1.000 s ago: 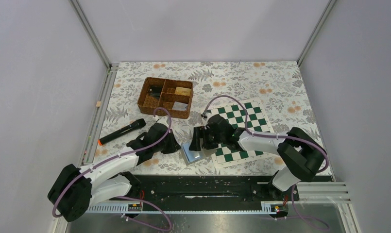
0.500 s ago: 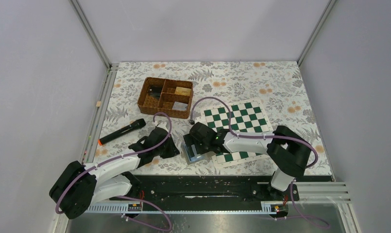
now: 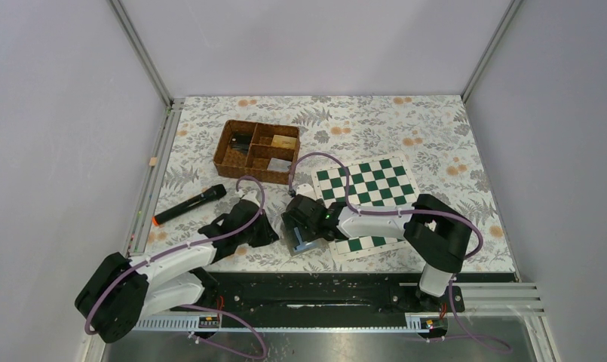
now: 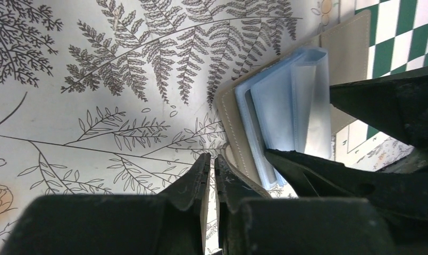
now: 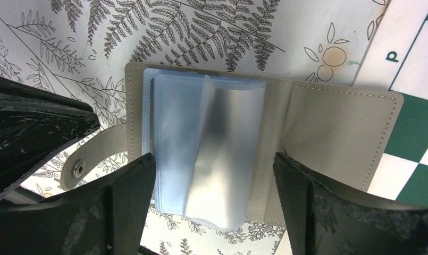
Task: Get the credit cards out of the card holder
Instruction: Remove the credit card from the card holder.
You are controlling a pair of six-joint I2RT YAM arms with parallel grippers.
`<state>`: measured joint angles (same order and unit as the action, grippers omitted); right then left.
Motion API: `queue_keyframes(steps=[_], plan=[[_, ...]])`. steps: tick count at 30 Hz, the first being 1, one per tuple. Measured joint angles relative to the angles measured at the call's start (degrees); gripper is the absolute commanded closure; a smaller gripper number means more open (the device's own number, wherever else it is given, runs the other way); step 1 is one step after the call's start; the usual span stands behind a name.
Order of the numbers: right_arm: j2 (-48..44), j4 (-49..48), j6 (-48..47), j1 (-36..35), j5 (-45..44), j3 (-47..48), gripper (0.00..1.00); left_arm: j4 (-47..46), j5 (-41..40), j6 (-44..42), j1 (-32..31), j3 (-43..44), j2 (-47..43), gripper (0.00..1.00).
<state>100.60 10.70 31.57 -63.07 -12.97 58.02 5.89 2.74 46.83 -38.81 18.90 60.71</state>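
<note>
grey/lt-blue card holder [image 5: 227,149], grn/wht chessboard [image 3: 368,183]

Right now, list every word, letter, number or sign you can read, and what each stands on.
"p" (perhaps "d" upside down): lone letter on the chessboard's white margin, right wrist view.
On the card holder: no print shows.
On the microphone and in the basket: too small to read.

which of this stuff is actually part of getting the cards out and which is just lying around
Job: card holder, lying open; right hand, open over it; left hand, shut beside it.
Lying about: wicker basket; chessboard; black microphone with orange tip.
</note>
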Motion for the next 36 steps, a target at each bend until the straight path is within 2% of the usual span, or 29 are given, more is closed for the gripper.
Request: queue_keyframes(steps=[13,16,21,28,36], plan=[[0.4,0.6,0.2,-0.2,-1.0,0.2,0.39,1.9,-0.2,1.2,0.0,-0.3,-7.2,0.84],[0.3,0.6,0.5,-0.3,-0.8,0.2,0.51,3.0,-0.3,1.3,0.0,-0.3,-9.1,0.8],[-1.4,-1.5,2.4,-0.3,1.0,-0.9,0.62,6.0,-0.9,1.3,0.0,-0.2,-12.9,0.78],[-3.4,-8.8,6.3,-0.3,4.5,-4.1,0.67,9.5,0.2,0.2,0.0,1.7,-16.3,0.77],[-3.3,-15.4,10.2,-0.3,6.6,-5.4,0.65,9.8,1.7,-0.5,0.0,2.1,-15.3,0.77]])
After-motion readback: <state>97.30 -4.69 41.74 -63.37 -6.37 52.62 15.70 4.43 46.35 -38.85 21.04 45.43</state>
